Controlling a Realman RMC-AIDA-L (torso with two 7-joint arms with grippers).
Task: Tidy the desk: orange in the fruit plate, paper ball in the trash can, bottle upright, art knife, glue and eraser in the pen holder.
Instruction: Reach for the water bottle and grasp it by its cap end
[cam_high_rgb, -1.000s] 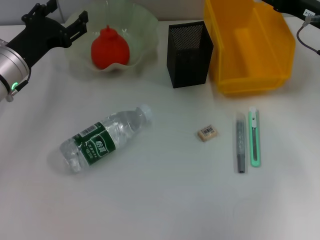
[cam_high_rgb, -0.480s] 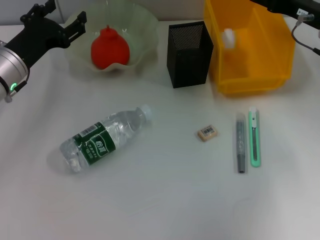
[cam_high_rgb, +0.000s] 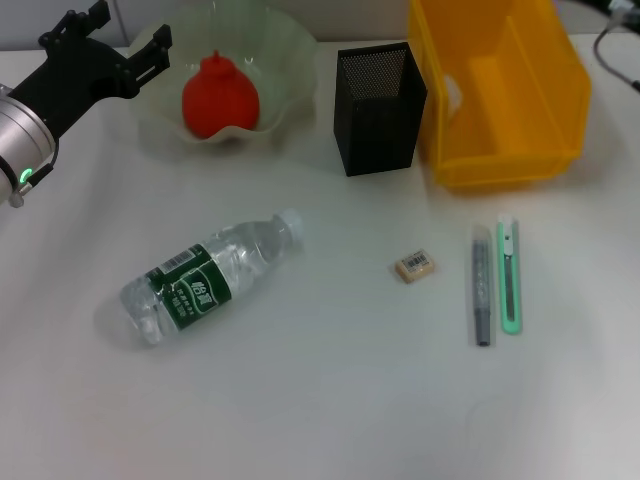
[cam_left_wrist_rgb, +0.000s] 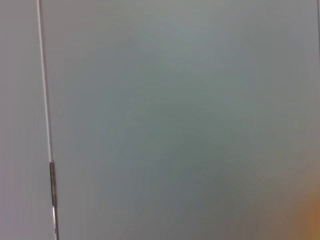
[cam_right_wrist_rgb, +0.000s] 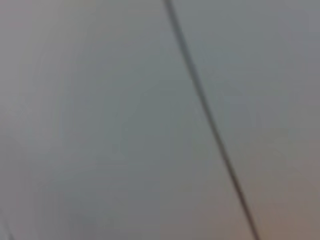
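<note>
The orange (cam_high_rgb: 219, 94) sits in the pale green fruit plate (cam_high_rgb: 290, 45) at the far left of the desk (cam_high_rgb: 320, 400), and only the head view shows this; the same view gives the bottle (cam_high_rgb: 208, 277) lying on its side near the middle left, cap toward the black mesh pen holder (cam_high_rgb: 377, 107), which stands between the plate and the yellow bin (cam_high_rgb: 500, 90) serving as trash can. A white scrap, likely the paper ball (cam_high_rgb: 452, 92), lies low against the bin's inner left wall. The eraser (cam_high_rgb: 415, 265) rests on the desk right of the bottle, and beyond it the grey glue stick (cam_high_rgb: 481, 286) and green art knife (cam_high_rgb: 510, 273) lie side by side, just apart. The left gripper (cam_high_rgb: 120, 45) hangs beside the plate's left rim, fingers spread and empty. Both wrist views show only a blank grey surface with a thin line, no desk things. Half a second ago the right arm reached over the bin's far right corner and the paper ball was higher in the bin; now that arm has left the head view, only its cable (cam_high_rgb: 612, 50) remaining, so its jaw state cannot be told
</note>
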